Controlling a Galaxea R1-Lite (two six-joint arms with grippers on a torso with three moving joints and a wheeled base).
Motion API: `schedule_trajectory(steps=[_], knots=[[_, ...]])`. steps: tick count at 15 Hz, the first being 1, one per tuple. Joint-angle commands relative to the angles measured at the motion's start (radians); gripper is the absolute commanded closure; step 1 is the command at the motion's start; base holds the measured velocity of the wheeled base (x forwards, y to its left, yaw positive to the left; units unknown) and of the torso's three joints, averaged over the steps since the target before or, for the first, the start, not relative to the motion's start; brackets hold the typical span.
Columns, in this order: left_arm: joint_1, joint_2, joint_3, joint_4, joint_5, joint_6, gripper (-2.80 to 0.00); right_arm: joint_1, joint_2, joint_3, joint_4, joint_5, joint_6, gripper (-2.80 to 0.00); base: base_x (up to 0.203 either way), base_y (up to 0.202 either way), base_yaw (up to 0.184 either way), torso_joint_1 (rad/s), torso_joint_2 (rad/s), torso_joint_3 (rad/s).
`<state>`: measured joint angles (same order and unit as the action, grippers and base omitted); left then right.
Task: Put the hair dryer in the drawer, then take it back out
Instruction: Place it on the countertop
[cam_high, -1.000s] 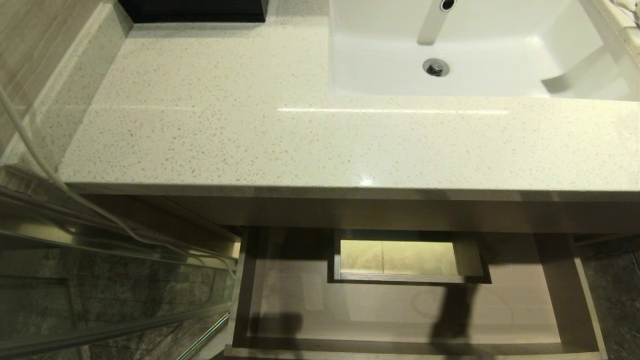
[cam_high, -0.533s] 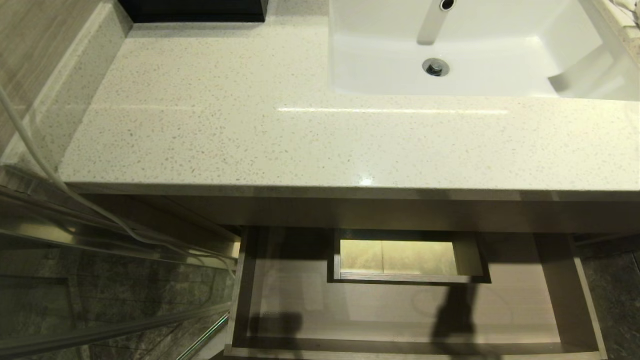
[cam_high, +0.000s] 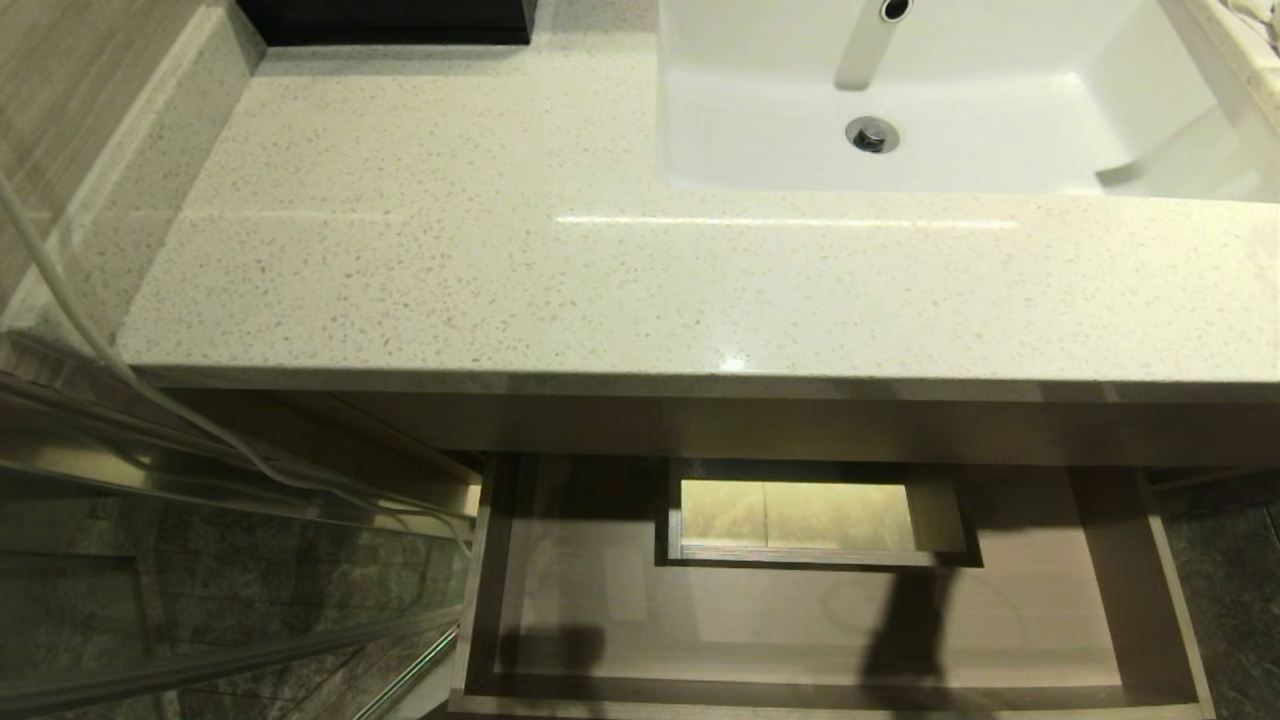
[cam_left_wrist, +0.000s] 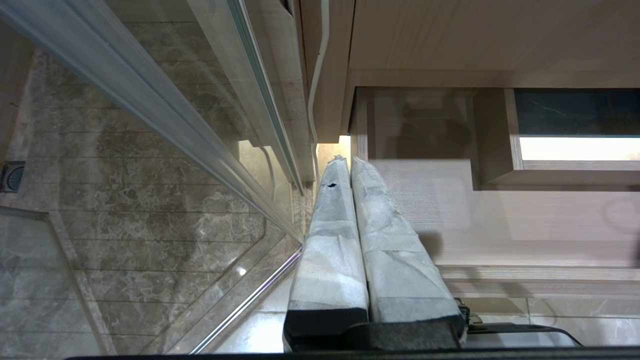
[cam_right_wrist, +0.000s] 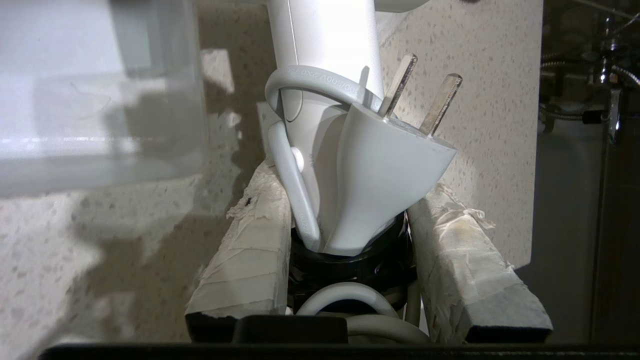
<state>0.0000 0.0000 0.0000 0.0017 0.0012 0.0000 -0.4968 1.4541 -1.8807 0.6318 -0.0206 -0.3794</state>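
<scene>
Currently right gripper (cam_right_wrist: 350, 200) pinches the hair dryer (cam_right_wrist: 330, 100) by its cord-wrapped handle, beside the speckled countertop (cam_high: 600, 270) — drawer (cam_high: 560, 620) pulled out. Left gripper (cam_left_wrist: 350, 165) pressed together near the drawer's corner.

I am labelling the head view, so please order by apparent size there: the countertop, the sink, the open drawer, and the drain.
1. countertop: largest.
2. drawer: clearly larger than the sink; both are cut off by the picture edge.
3. sink: smaller than the drawer.
4. drain: clearly smallest.
</scene>
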Motion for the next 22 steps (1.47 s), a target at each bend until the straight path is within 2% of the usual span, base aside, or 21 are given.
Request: schedule_trajectory(steps=[1, 6, 14, 17, 22], knots=[[0.0, 0.0, 0.002, 0.0, 0.0, 0.0, 0.0, 0.0, -0.072, 0.018, 0.04, -0.001, -0.004, 0.0, 0.0, 0.0, 0.0, 0.0, 0.0, 0.0], [0.0, -0.002, 0.0, 0.0, 0.0, 0.0, 0.0, -0.002, -0.179, 0.117, 0.081, -0.005, -0.004, 0.0, 0.0, 0.0, 0.0, 0.0, 0.0, 0.0], [0.0, -0.002, 0.002, 0.0, 0.0, 0.0, 0.0, -0.002, -0.061, 0.069, 0.026, -0.005, -0.004, 0.0, 0.0, 0.0, 0.0, 0.0, 0.0, 0.0], [-0.001, 0.0, 0.0, 0.0, 0.0, 0.0, 0.0, -0.001, -0.003, 0.018, 0.022, -0.004, -0.004, 0.0, 0.0, 0.0, 0.0, 0.0, 0.0, 0.0], [0.0, 0.0, 0.0, 0.0, 0.0, 0.0, 0.0, -0.002, 0.021, 0.008, 0.027, -0.003, -0.016, 0.0, 0.0, 0.0, 0.0, 0.0, 0.0, 0.0]])
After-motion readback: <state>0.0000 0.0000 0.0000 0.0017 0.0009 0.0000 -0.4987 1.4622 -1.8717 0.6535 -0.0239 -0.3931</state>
